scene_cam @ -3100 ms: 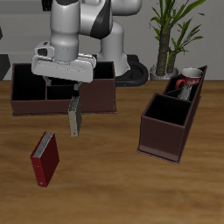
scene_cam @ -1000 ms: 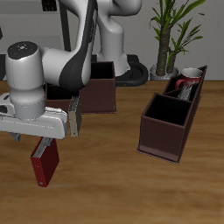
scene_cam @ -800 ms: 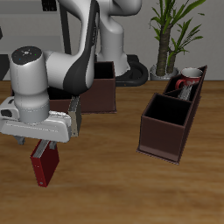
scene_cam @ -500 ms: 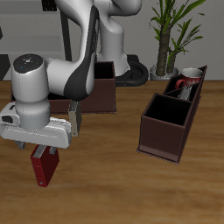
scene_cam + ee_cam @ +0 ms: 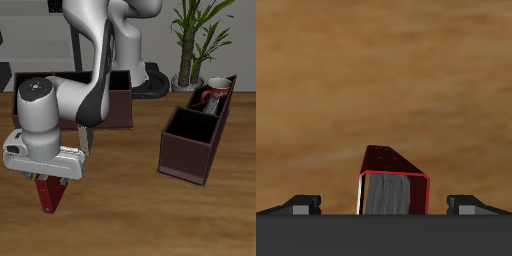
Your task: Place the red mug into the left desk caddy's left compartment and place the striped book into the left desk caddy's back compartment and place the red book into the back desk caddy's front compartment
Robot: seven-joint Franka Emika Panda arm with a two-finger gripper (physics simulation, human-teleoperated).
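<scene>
The red book (image 5: pixel 48 194) stands on the table near the front edge, and in the wrist view the red book (image 5: pixel 392 182) shows its grey page edge. My gripper (image 5: pixel 50 181) is low over it, open, one finger on each side of its top; the fingertips (image 5: pixel 302 203) are apart from the covers. Farther back, the striped book (image 5: pixel 82 138) stands upright, partly hidden behind the arm. The red mug (image 5: pixel 213 95) sits in the far end of the left desk caddy (image 5: pixel 185 160). The back desk caddy (image 5: pixel 115 108) is behind the arm.
A potted plant (image 5: pixel 190 40) stands at the back beside the left desk caddy. The robot's base rises behind the back desk caddy. Bare wood lies between the red book and the left desk caddy.
The arm has swung from the striped book toward the table's front and come down, so the open fingers now straddle the top of the red book. Neither book has moved.
</scene>
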